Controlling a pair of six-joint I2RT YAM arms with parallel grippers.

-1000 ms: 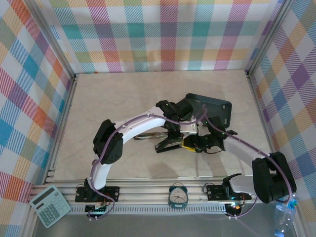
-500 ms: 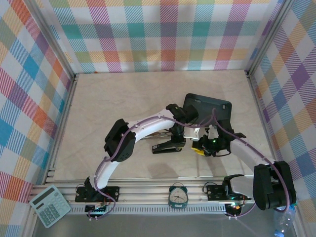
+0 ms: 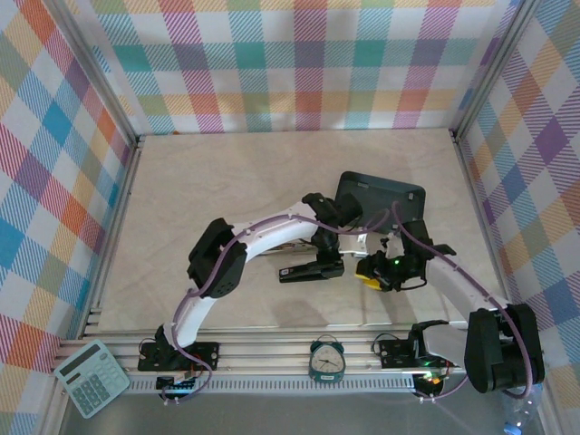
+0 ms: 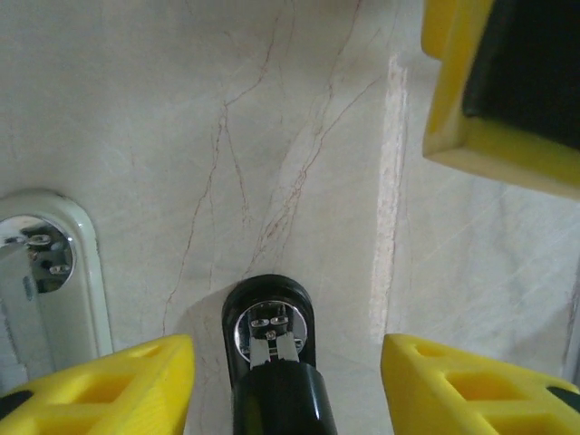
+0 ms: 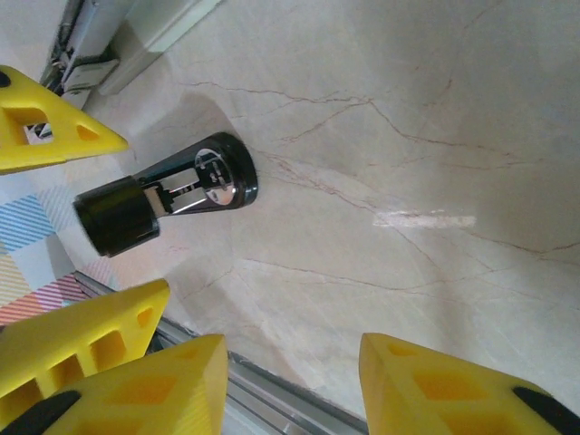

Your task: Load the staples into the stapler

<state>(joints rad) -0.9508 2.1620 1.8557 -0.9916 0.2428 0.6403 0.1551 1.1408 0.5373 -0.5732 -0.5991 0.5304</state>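
The black stapler (image 3: 310,270) lies on the desk (image 3: 208,199) near the dark grey tray (image 3: 381,195), its nose between the wide, untouching fingers of the left tool (image 4: 285,344), while the right tool (image 5: 290,349), likewise wide and empty, hangs close by.

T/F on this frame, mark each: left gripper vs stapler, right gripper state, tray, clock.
1. The left gripper straddles the stapler tip, jaws open. True.
2. The right gripper is shut on something. False: it is open, with bare table between its fingers.
3. The tray lies beyond both grippers, toward the far wall. True.
4. The clock stands on the tray. False: it sits on the near rail, between the arm bases.
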